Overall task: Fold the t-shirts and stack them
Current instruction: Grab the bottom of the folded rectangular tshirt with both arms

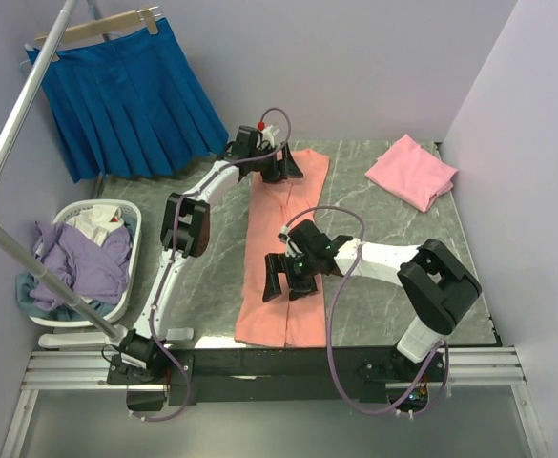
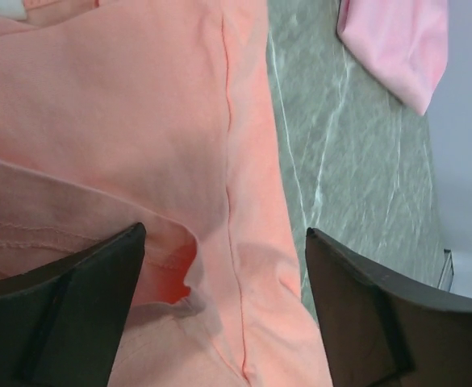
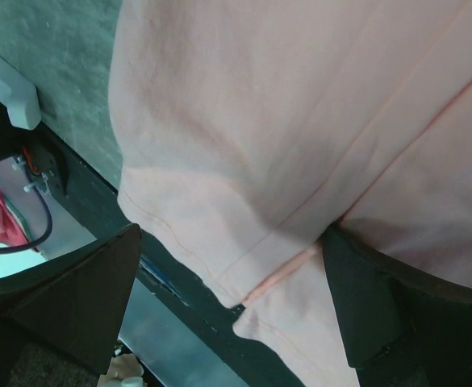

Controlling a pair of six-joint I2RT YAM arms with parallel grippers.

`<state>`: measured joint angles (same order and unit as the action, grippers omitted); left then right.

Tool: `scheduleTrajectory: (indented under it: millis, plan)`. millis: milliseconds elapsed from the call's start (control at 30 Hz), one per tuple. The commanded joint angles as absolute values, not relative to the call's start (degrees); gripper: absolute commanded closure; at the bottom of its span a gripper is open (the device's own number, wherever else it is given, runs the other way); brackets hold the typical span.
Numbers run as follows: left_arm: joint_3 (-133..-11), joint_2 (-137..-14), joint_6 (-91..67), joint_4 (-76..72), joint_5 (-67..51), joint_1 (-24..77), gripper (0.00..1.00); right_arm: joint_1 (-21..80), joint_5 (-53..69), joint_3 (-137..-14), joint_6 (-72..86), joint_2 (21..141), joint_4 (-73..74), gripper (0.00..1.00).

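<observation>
left gripper [image 2: 226,235] spread | right gripper [image 3: 231,234] spread | 1 salmon tee [image 1: 269,212] beneath both | 1 pink tee [image 1: 412,172] folded, apart

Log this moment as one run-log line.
salmon tee: folded lengthwise strip, mid-table | pink tee: folded, far right | left gripper: open over far end | right gripper: open over near end

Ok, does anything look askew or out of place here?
The salmon-orange t-shirt, folded into a long strip, lies slightly slanted, and its near hem reaches the table's front edge. The folded pink t-shirt looks tidy.
</observation>
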<state>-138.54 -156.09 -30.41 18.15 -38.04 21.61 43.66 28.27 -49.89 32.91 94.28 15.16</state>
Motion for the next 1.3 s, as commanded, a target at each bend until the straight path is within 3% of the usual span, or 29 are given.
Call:
scheduleTrajectory:
  millis: [0,300,533,700,767,900,1133,1267]
  plan:
    - [-141.8,-161.5,-30.5,17.1,-33.3,18.7,0.08,44.6,25.2,-48.1,35.6,94.0,16.0,0.00]
    - [-144.2,-163.2,-32.9,12.8,-31.9,15.6,0.01,50.4,29.2,-47.5,36.6,99.0,15.1,0.00]
    - [-136.5,-154.8,-33.0,8.5,-32.3,15.6,0.01,53.5,14.1,-53.6,32.2,88.6,19.0,0.00]
    - [-131.2,-142.2,-31.0,10.2,-28.8,15.7,0.01,53.0,-6.9,-59.4,28.7,81.3,25.1,0.00]
    - [-125.1,-137.3,-30.3,10.7,-24.8,15.7,0.01,49.8,-10.8,-60.4,28.6,79.4,26.7,0.00]
    - [-111.1,-122.7,-31.3,10.1,-20.3,15.7,0.01,38.1,-4.6,-61.6,25.5,81.7,22.8,0.00]
    - [-75.7,-102.1,-37.3,1.9,-18.6,20.3,0.04,29.0,6.8,-80.0,20.0,103.1,20.9,0.00]
    - [-64.8,-95.0,-39.5,-1.3,-18.5,26.7,0.06,27.9,10.1,-90.2,19.7,113.5,20.4,0.00]
